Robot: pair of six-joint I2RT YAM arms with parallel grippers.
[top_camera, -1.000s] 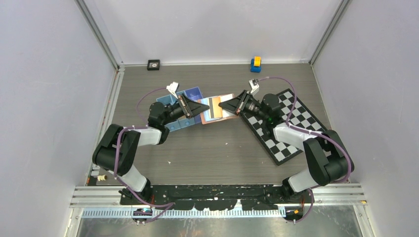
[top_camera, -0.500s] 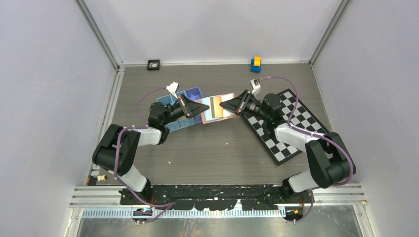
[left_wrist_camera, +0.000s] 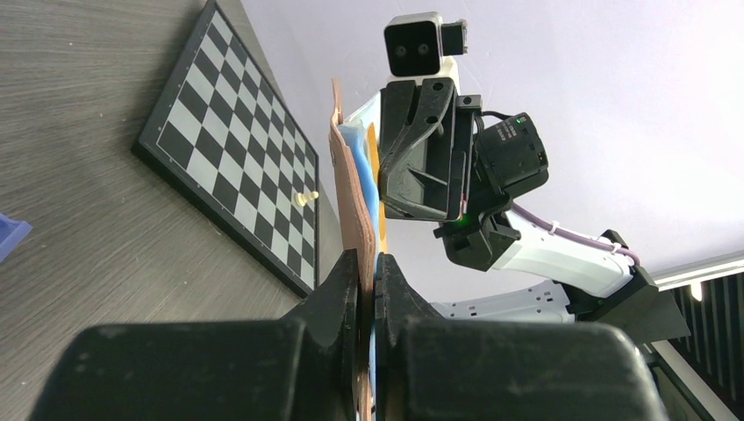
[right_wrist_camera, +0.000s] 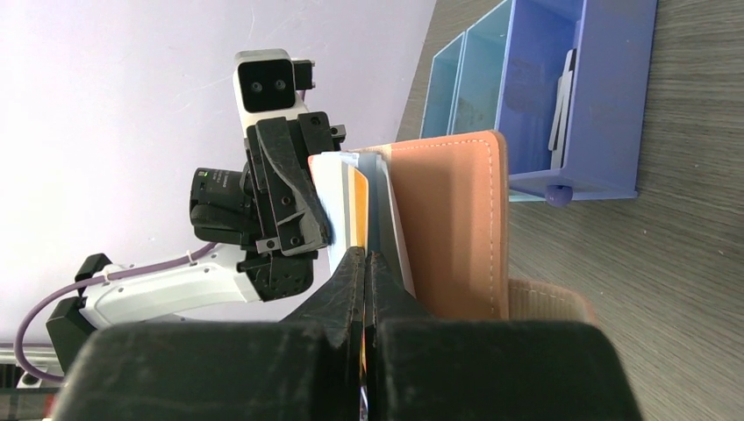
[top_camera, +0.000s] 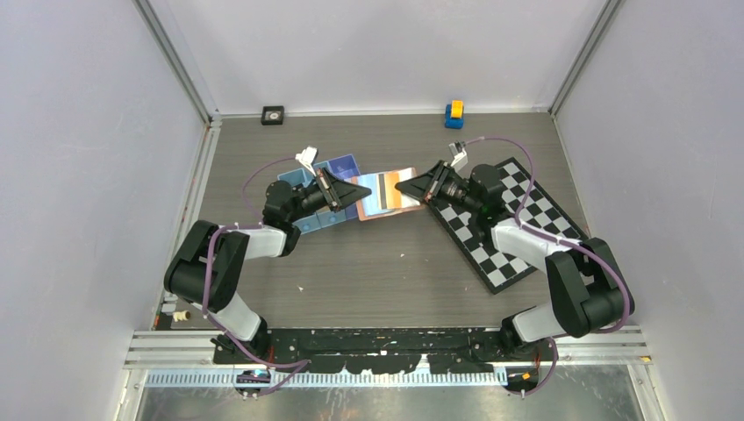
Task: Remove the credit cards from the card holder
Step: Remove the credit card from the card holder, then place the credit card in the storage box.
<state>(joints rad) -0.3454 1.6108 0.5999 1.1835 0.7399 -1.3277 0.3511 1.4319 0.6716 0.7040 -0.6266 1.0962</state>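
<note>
The tan card holder (top_camera: 373, 210) hangs above the table between both arms. My left gripper (top_camera: 361, 192) is shut on its left edge; in the left wrist view the leather flap (left_wrist_camera: 351, 193) stands edge-on between the left gripper (left_wrist_camera: 368, 263) jaws. The credit cards (top_camera: 390, 189), pale blue, orange and dark-striped, fan out of it toward the right. My right gripper (top_camera: 400, 186) is shut on them. In the right wrist view the right gripper (right_wrist_camera: 364, 256) pinches an orange card edge (right_wrist_camera: 357, 206), with the card holder (right_wrist_camera: 456, 219) just right of it.
A blue compartment tray (top_camera: 338, 167) sits behind the left gripper and holds a thin white item. A checkered board (top_camera: 500, 219) lies under the right arm with a small pawn (left_wrist_camera: 304, 198) on it. A yellow-blue block (top_camera: 454, 114) and a black square (top_camera: 273, 115) sit by the back wall.
The left gripper has closed tighter on the card holder. The right gripper has shifted slightly right, and the cards have slid a little that way with it.
</note>
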